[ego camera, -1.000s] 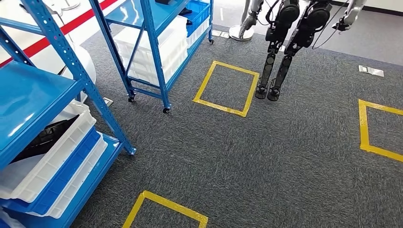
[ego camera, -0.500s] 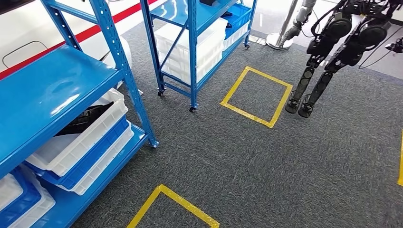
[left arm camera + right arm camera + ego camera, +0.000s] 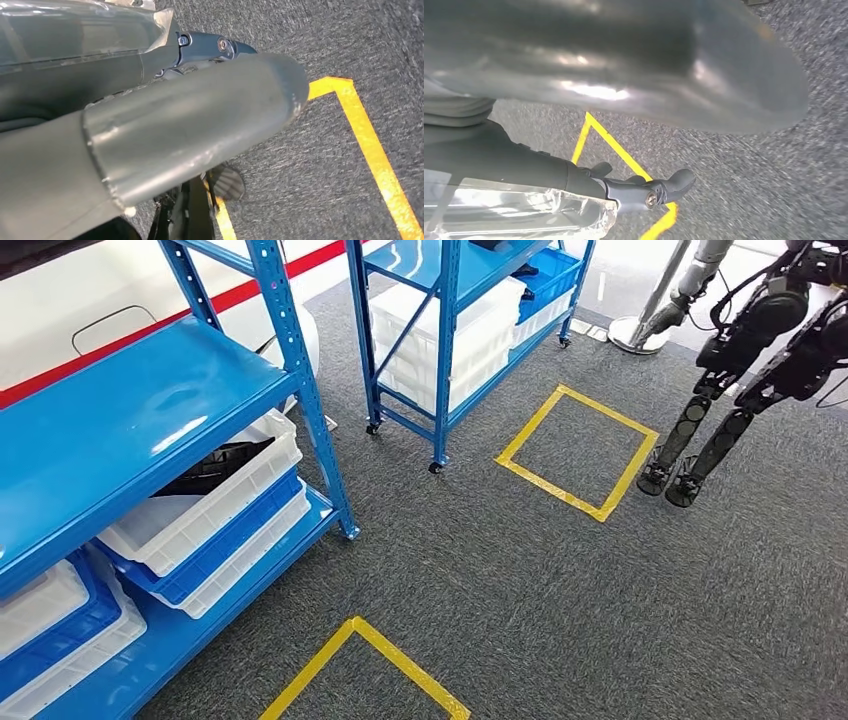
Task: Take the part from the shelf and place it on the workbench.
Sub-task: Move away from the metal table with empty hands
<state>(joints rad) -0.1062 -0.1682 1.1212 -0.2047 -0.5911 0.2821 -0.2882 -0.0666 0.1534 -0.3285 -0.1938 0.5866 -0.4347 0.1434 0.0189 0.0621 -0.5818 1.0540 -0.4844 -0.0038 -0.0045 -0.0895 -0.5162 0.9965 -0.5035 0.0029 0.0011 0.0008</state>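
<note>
Both hands hang over the grey carpet (image 3: pixel 520 590) holding nothing: the left hand (image 3: pixel 165 125) and the right hand (image 3: pixel 624 75) each show a big grey thumb with the dark fingers (image 3: pixel 659 189) stretched straight. On the near left, the blue shelf (image 3: pixel 130 430) carries stacked white bins (image 3: pixel 215 495); a black part (image 3: pixel 215 465) lies in the top one. A second blue rack (image 3: pixel 450 320) stands farther off, beside a yellow tape square (image 3: pixel 580 452)
</note>
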